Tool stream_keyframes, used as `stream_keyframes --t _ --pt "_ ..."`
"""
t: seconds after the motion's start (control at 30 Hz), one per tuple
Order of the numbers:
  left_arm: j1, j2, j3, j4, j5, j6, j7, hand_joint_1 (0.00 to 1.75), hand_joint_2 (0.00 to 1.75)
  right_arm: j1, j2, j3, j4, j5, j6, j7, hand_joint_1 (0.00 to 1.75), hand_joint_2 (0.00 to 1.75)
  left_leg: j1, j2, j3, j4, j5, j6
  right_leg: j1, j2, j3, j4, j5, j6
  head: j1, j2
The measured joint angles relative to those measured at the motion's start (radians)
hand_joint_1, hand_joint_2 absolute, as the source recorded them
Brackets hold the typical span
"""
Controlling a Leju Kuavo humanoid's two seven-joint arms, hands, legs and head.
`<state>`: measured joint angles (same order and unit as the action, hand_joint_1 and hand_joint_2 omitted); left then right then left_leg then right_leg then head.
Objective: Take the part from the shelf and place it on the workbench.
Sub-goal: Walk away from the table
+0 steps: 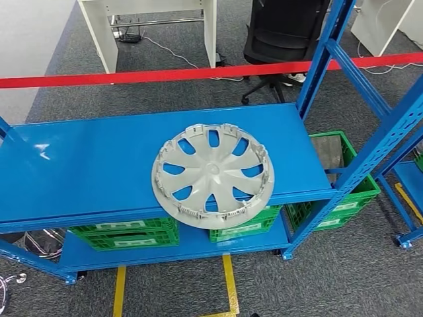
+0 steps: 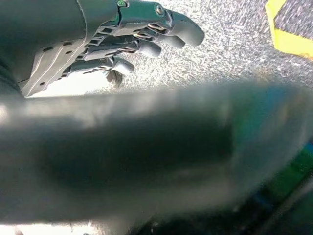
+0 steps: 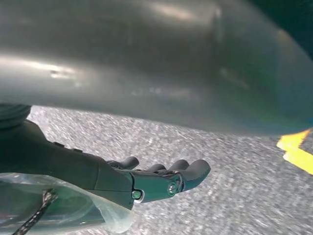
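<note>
A silver-grey wheel cover (image 1: 213, 173) with curved spokes lies flat on the blue shelf (image 1: 90, 165), its near rim jutting slightly over the shelf's front edge. In the left wrist view my left hand (image 2: 122, 36) hangs over grey carpet with its fingers stretched out and close together, holding nothing. My right hand (image 3: 158, 178) in the right wrist view hangs likewise over the carpet, fingers extended and empty. Both hands are away from the wheel cover.
Green crates (image 1: 127, 234) sit on the lower shelf and another green crate (image 1: 344, 191) at the right. Blue uprights (image 1: 324, 46) rise at the shelf's right end. A red barrier strip (image 1: 149, 76) runs behind. Yellow floor tape (image 1: 229, 281) marks the carpet.
</note>
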<state>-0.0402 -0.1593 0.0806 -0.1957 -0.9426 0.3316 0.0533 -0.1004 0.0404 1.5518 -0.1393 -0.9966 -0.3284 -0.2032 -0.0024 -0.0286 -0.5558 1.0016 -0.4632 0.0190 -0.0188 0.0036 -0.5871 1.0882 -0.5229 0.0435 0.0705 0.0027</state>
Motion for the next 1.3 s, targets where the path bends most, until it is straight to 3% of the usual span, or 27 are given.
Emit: stream_keyframes --t 0.07,0.13,0.2,0.23,0.27,0.33,0.37,0.4,0.5,0.57,0.63,0.87,1.3 --pt "-0.001 0.001 0.000 0.000 0.000 0.000 0.000 0.00 0.87 -0.001 0.001 0.000 0.000 -0.001 0.002 0.000 0.00 0.00 -0.004 -0.004 -0.002 0.007 -0.007 -0.007 -0.001 0.006 0.030 -0.067 0.021 -0.008 -0.001 0.000" --pt "-0.001 0.002 0.001 0.000 0.000 0.000 0.000 0.00 0.00 0.000 0.002 0.000 0.000 -0.001 0.002 0.000 0.00 0.00 -0.007 -0.004 -0.004 0.010 -0.007 0.005 -0.001 0.008 0.034 -0.070 0.020 -0.016 -0.003 0.000" --pt "-0.001 0.002 0.001 0.000 0.000 0.001 0.000 0.00 0.00 0.002 0.002 -0.001 0.000 -0.005 0.002 0.001 0.00 0.00 -0.007 -0.004 -0.003 0.009 -0.005 0.018 0.001 0.009 0.034 -0.070 0.021 -0.016 -0.004 0.000" --pt "-0.001 0.002 0.001 0.000 0.000 0.001 0.000 0.00 0.44 0.001 0.002 -0.001 0.000 -0.007 0.001 0.002 0.00 0.00 -0.006 -0.004 -0.002 0.008 -0.005 0.020 0.002 0.009 0.034 -0.070 0.020 -0.018 -0.004 0.000" --pt "-0.001 0.002 0.001 0.000 -0.001 0.001 0.000 0.00 0.87 0.000 0.002 -0.001 0.000 -0.009 0.001 0.002 0.00 0.44 -0.006 -0.004 -0.001 0.006 -0.004 0.020 0.003 0.009 0.034 -0.070 0.019 -0.020 -0.004 0.000" --pt "-0.002 0.002 0.001 0.000 -0.004 0.000 0.002 0.00 1.75 -0.001 0.002 -0.001 0.000 -0.015 0.006 0.003 0.00 0.44 -0.005 -0.004 0.001 0.003 -0.003 0.018 0.005 0.009 0.035 -0.070 0.018 -0.025 -0.004 0.000" --pt "-0.001 0.002 0.001 0.000 -0.006 0.000 0.006 0.00 1.75 -0.002 0.002 -0.003 0.000 -0.020 0.014 0.004 0.00 0.44 -0.004 -0.004 0.001 0.002 -0.003 0.017 0.006 0.008 0.035 -0.070 0.017 -0.027 -0.004 0.000" --pt "-0.001 0.002 0.001 0.000 -0.007 0.000 0.010 0.00 1.75 -0.002 0.002 -0.006 0.000 -0.026 0.023 0.005 0.00 0.00 -0.004 -0.004 0.001 0.001 -0.003 0.013 0.006 0.008 0.035 -0.069 0.017 -0.028 -0.004 0.000" --pt "-0.002 0.002 0.006 0.000 -0.008 0.011 0.017 0.00 1.75 -0.002 0.002 -0.014 0.000 -0.035 0.026 -0.002 0.00 0.00 -0.001 -0.004 0.002 -0.001 -0.004 -0.012 0.009 0.008 0.035 -0.068 0.015 -0.031 -0.004 0.000" --pt "-0.003 0.002 0.011 0.000 -0.009 0.021 0.014 0.00 0.87 -0.002 0.002 -0.019 0.000 -0.043 0.019 -0.013 0.00 0.00 0.001 -0.004 0.002 -0.002 -0.005 -0.022 0.009 0.008 0.036 -0.068 0.015 -0.031 -0.003 0.000" --pt "-0.004 0.001 0.015 0.000 -0.008 0.025 0.002 0.00 0.00 -0.002 0.002 -0.027 0.000 -0.055 0.029 -0.018 0.00 0.00 0.001 -0.004 0.002 -0.002 -0.005 -0.023 0.009 0.008 0.036 -0.068 0.015 -0.031 -0.003 0.000" --pt "-0.002 0.002 0.019 0.000 -0.031 0.005 0.000 0.00 0.00 -0.002 0.002 -0.035 0.000 -0.055 0.074 0.041 0.00 0.00 -0.004 -0.004 0.002 0.000 -0.006 -0.022 0.005 0.008 0.037 -0.069 0.016 -0.031 -0.003 0.000" --pt "-0.002 0.002 0.019 0.000 -0.050 -0.005 -0.001 0.00 0.00 -0.002 0.002 -0.036 0.000 -0.052 0.085 0.053 0.00 0.00 -0.005 -0.004 0.002 0.002 -0.007 -0.020 0.003 0.008 0.038 -0.069 0.016 -0.030 -0.003 0.000"
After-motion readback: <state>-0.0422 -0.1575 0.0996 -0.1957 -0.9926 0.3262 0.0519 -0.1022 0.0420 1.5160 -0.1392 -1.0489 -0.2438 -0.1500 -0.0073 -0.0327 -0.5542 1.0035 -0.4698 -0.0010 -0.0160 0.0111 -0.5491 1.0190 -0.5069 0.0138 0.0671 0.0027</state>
